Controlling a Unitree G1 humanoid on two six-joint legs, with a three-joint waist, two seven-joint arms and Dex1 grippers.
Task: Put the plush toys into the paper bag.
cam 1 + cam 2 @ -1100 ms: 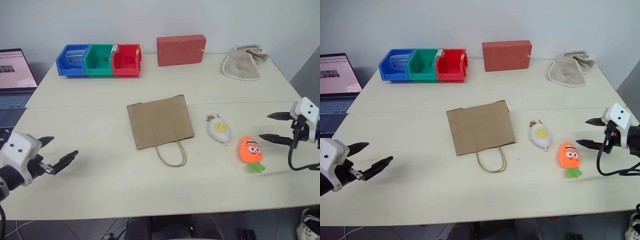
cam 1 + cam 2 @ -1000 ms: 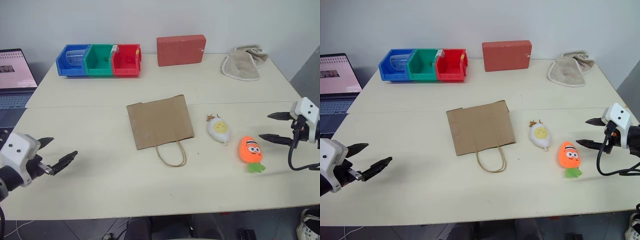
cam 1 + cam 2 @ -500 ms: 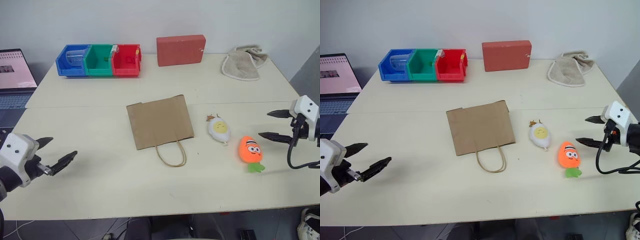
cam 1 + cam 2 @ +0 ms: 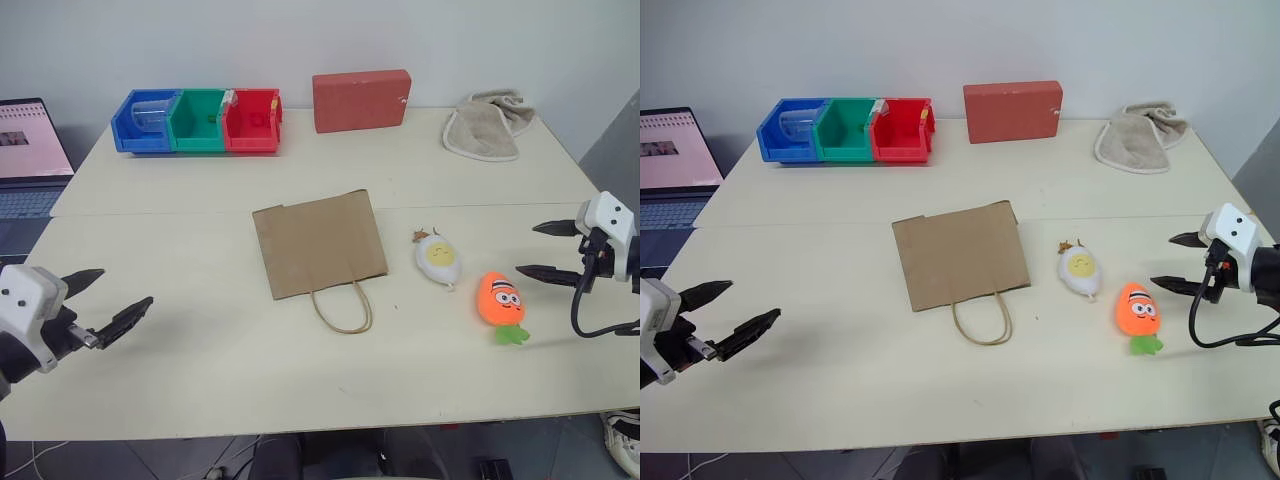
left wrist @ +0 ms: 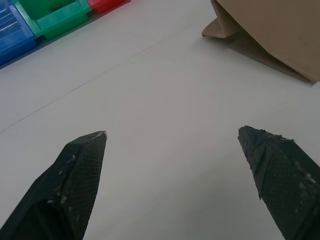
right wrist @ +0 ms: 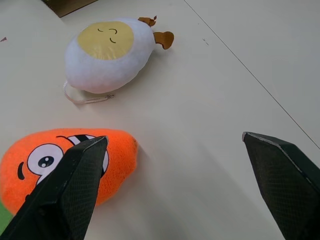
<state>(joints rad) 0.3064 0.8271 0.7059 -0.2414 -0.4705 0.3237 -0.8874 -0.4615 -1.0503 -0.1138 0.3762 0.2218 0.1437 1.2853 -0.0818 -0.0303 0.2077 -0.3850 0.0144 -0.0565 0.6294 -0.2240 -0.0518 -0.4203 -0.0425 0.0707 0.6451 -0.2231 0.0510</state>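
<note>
Carrot toy [image 4: 502, 300] just beside open R gripper [image 4: 546, 250]

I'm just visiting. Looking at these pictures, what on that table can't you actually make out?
- Inside of the paper bag: it lies flat, so its own paper hides it, head views.
- Contents of the colored bins: too small; a clear thing sits in the blue one, head views.
- Laptop: cut by the picture's edge, screen too small to read.
- Carrot toy: partly behind a finger, right wrist view.
- Underside of the towel: folded over itself.
</note>
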